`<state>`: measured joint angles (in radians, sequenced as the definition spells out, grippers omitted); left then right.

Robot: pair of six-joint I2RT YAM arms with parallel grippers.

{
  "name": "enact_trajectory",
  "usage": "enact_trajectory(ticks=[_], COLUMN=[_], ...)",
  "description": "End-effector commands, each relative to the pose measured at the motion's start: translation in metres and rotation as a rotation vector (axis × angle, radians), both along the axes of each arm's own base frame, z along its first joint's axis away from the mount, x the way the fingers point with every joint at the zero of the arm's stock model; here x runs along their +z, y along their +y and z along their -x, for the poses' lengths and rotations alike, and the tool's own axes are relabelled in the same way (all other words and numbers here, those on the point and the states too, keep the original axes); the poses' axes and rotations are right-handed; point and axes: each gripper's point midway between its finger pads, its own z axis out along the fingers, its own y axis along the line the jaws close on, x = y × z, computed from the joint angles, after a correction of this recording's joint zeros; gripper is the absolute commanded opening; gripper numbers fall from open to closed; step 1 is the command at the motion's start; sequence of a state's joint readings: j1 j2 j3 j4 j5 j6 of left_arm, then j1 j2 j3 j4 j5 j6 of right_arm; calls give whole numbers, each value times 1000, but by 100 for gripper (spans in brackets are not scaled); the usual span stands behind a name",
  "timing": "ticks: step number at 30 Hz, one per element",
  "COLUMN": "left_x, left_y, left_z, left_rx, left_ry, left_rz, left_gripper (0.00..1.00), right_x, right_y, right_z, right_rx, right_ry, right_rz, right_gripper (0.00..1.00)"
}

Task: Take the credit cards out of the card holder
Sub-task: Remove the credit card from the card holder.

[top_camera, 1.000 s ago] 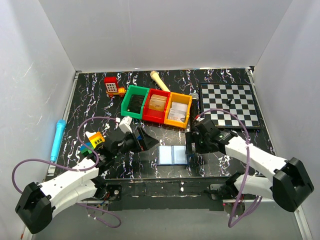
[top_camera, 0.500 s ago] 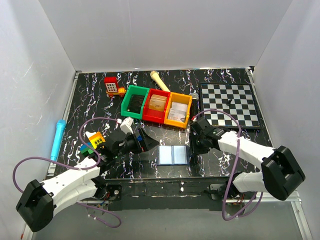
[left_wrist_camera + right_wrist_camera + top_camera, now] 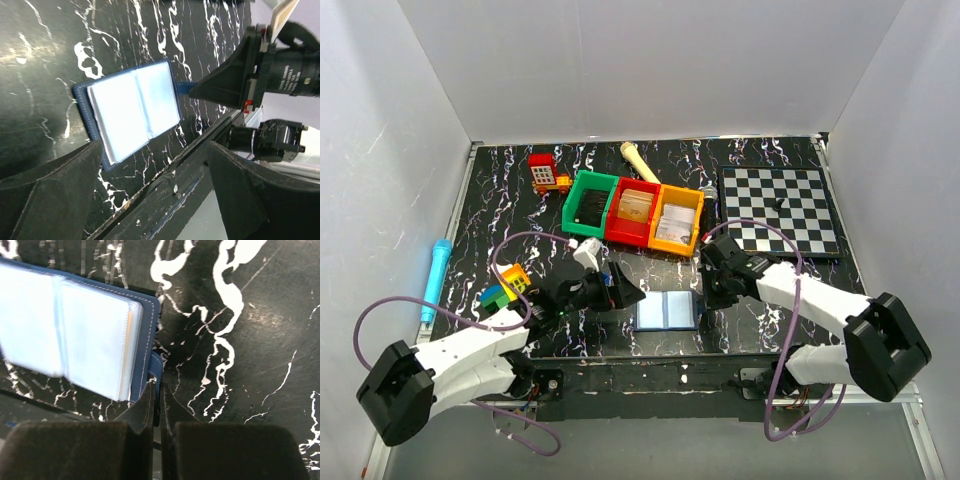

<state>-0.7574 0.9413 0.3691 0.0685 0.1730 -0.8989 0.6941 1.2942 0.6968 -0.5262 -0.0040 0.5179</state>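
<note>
Partly hidden: card holder (image 3: 80, 325) tab pinched inside right pincer (image 3: 159, 401).

A black tabletop (image 3: 520, 215) veined with white. An open navy card holder (image 3: 666, 311) lies near its front edge. A chessboard (image 3: 780, 208) sits far right, with green, red and orange bins (image 3: 628, 238) in a row beside it. To the left are a toy truck (image 3: 548, 173), coloured blocks (image 3: 507, 285) and a blue marker (image 3: 436, 275).
</note>
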Motion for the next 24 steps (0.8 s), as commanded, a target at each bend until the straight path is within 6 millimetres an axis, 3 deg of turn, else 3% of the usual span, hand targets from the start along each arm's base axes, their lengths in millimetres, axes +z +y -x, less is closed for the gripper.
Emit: enact_trajectory(ticks=[1,8,24], left_x=[18,14,-12], left_y=[-22,-51,-70], left_z=[3,6,-1], left_rx=[-70,-140,-213], left_ry=[-59,-45,-11], left_rz=[-28,-93,-220], left_gripper=[84,82,71], right_x=[35,69,94], right_y=[21,40,49], right_z=[-3,6,5], right_rx=[79,177,245], right_ry=[-64,-129,-182], right_rz=[-138,-302,-370], right_gripper=[1,1,1])
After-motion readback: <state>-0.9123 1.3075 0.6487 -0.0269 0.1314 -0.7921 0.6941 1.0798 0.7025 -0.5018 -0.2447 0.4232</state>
